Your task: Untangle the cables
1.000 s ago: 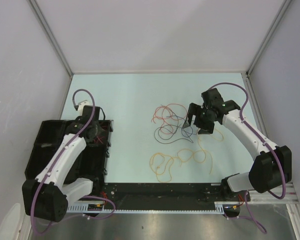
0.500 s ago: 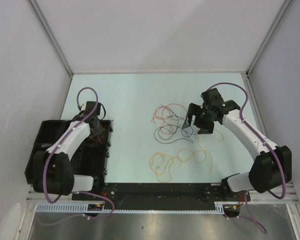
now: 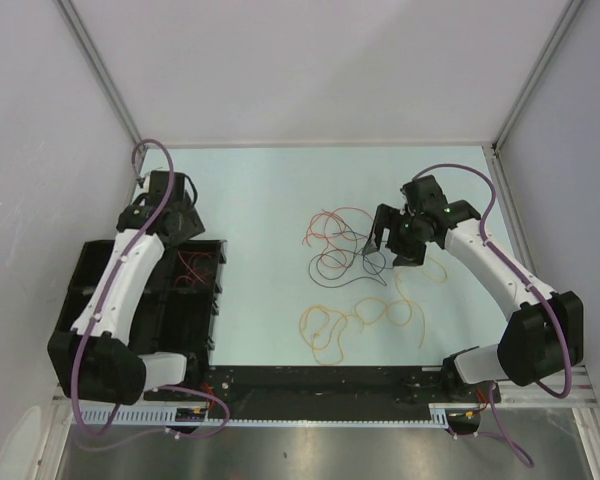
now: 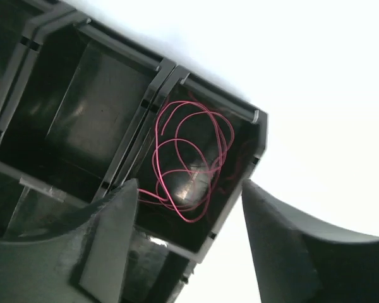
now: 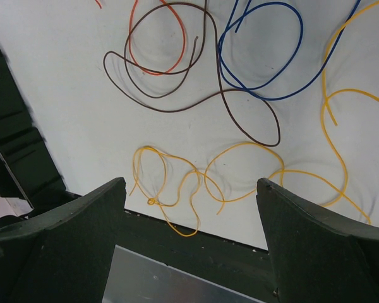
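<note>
A red cable (image 3: 190, 268) lies coiled in a compartment of the black bin (image 3: 80, 290), seen in the left wrist view as pink-red loops (image 4: 189, 161). My left gripper (image 3: 180, 218) hangs above the bin's far corner, open and empty (image 4: 188, 184). The other cables lie loose on the table: orange-red (image 3: 330, 225), dark (image 3: 332, 268), blue (image 3: 376, 262) and yellow (image 3: 365, 320). My right gripper (image 3: 392, 243) hovers over them, open and holding nothing (image 5: 189, 183). Under it show the yellow cable (image 5: 177, 189), a brown one (image 5: 177, 108), a blue one (image 5: 265, 63) and an orange one (image 5: 153, 63).
The black bin (image 4: 208, 88) has several compartments and sits at the table's left side. A black rail (image 3: 320, 385) runs along the near edge between the arm bases. White walls close in the back and both sides.
My left gripper lifted out of the bin, moved toward the far left and opened, leaving the red cable in the compartment. The right arm has stayed where it was.
</note>
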Controlling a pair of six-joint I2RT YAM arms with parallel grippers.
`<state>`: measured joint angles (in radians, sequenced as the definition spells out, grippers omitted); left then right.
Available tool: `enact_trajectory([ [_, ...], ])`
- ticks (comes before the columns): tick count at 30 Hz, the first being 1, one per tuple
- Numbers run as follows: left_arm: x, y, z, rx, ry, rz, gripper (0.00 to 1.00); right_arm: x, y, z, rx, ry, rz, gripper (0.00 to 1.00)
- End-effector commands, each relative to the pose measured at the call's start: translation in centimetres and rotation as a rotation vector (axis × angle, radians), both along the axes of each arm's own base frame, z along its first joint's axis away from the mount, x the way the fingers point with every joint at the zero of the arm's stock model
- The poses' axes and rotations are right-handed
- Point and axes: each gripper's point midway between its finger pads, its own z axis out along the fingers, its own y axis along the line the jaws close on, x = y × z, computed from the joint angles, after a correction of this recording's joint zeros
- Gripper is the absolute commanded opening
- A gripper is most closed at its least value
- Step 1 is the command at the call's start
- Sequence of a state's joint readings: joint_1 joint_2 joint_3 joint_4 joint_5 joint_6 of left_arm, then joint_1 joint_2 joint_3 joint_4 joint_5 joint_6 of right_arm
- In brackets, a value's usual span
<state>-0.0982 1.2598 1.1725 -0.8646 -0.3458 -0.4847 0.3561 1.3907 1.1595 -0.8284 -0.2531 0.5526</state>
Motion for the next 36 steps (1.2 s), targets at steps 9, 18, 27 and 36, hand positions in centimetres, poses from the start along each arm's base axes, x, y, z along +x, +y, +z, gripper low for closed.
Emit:
enact_trajectory([
  [9,0.4,-14.0,4.6,-0.020,-0.141,-0.520,0.75,2.2,0.7,1.5,0.014,-0.049,-0.017,0.88],
  [18,-2.6,-25.2,1.7,-0.206,-0.146,-0.914,0.74,0.8,-3.5,1.6,-0.168,-0.052,-0.138,0.88],
  [27,-3.3,-31.2,-5.1,-0.120,0.003,-1.068,0.71,-2.2,-4.3,2.2,-0.122,-0.030,-0.233,0.88],
  [36,-1.4,-31.6,-10.3,-0.015,0.090,-1.070,0.64,-4.4,-6.8,4.1,-0.137,-0.087,-0.266,0.88],
])
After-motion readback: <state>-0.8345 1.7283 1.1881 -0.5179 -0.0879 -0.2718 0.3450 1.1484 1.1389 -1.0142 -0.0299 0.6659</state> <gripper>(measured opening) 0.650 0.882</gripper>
